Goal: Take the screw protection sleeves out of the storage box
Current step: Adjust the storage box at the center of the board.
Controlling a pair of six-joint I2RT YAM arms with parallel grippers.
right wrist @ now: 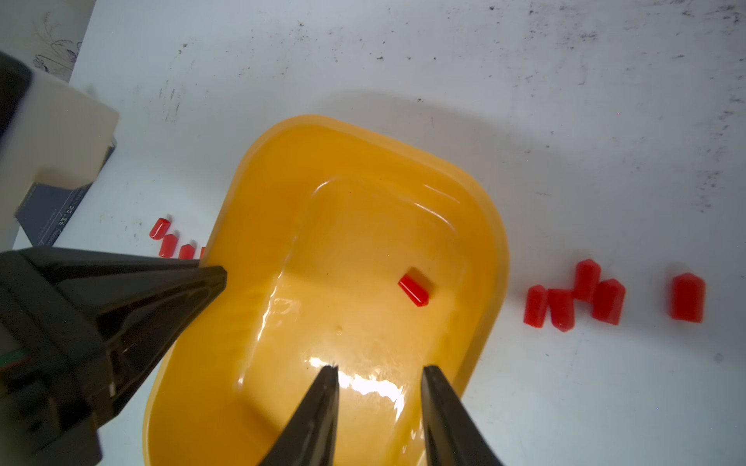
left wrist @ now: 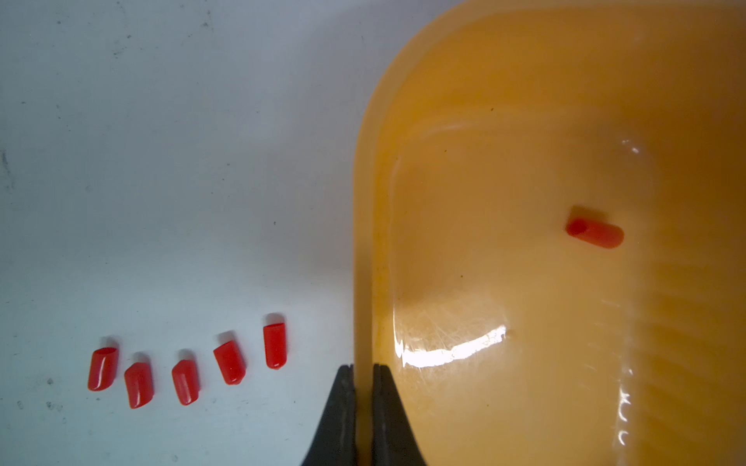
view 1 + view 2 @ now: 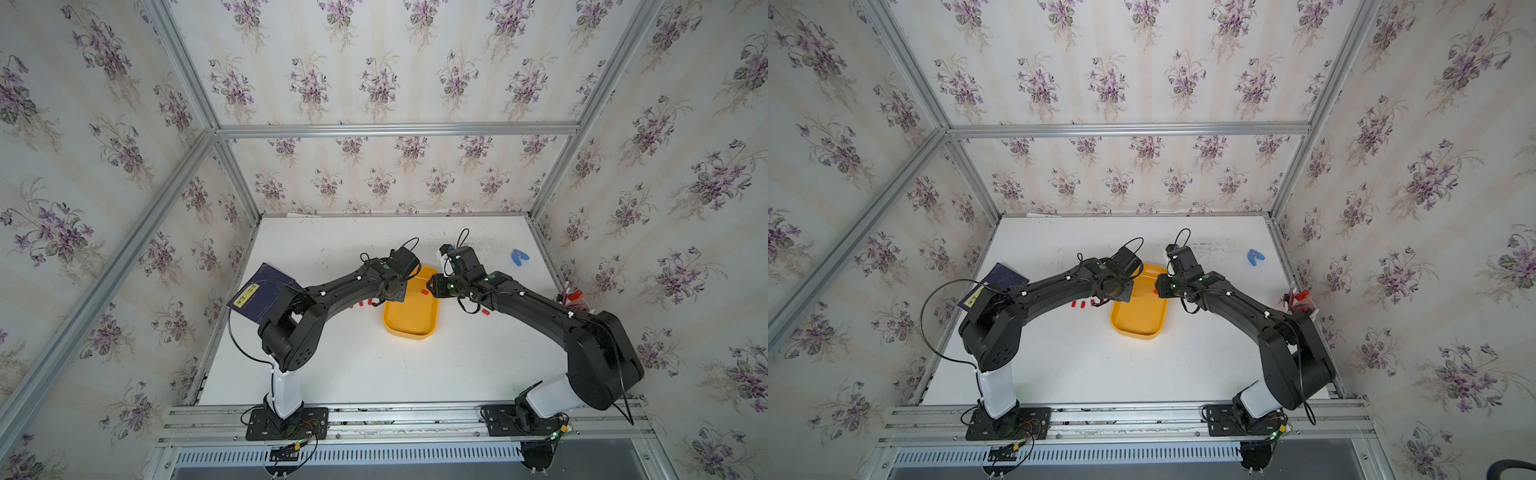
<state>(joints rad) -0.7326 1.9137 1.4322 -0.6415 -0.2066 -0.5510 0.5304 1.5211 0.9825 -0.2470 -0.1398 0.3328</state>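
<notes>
Your left gripper (image 2: 363,373) was clamped on the storage box (image 2: 504,72) rim, one finger outside the wall and one inside. Your right gripper (image 1: 379,373) hung over the box floor, jaws apart, nothing between them. One screw protection sleeve (image 1: 413,290) lay on its side inside the box. A row of five sleeves (image 2: 185,381) sat on the table (image 2: 161,161) on the left arm's side of the box, and six more sleeves (image 1: 561,308) lay beyond the opposite wall.
</notes>
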